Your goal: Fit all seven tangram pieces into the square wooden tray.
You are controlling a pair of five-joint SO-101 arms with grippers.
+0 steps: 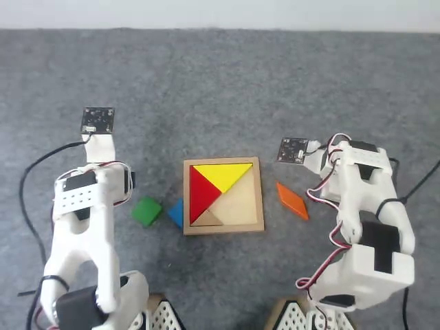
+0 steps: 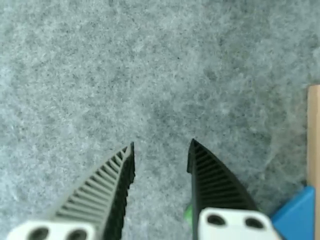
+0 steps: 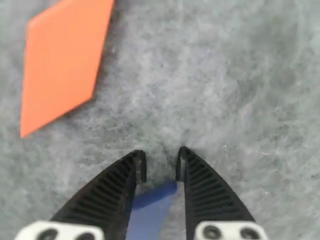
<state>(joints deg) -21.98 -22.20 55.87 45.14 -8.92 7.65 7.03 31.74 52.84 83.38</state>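
Note:
The square wooden tray (image 1: 258,199) lies mid-table and holds a yellow triangle (image 1: 223,174), a red triangle (image 1: 200,194) and a small tan triangle (image 1: 206,218). Just left of it sit a green piece (image 1: 146,211) and a light blue piece (image 1: 176,213). An orange parallelogram (image 1: 292,199) lies to its right. My left gripper (image 2: 161,145) is open over bare carpet, with the light blue piece (image 2: 295,215) and the tray's edge (image 2: 314,135) off to one side. My right gripper (image 3: 161,151) is shut on a dark blue piece (image 3: 150,210), close to the orange parallelogram (image 3: 62,60).
Grey carpet covers the whole table. The left arm (image 1: 82,199) stands left of the loose pieces and the right arm (image 1: 364,192) right of the parallelogram. Wide open carpet lies behind the tray.

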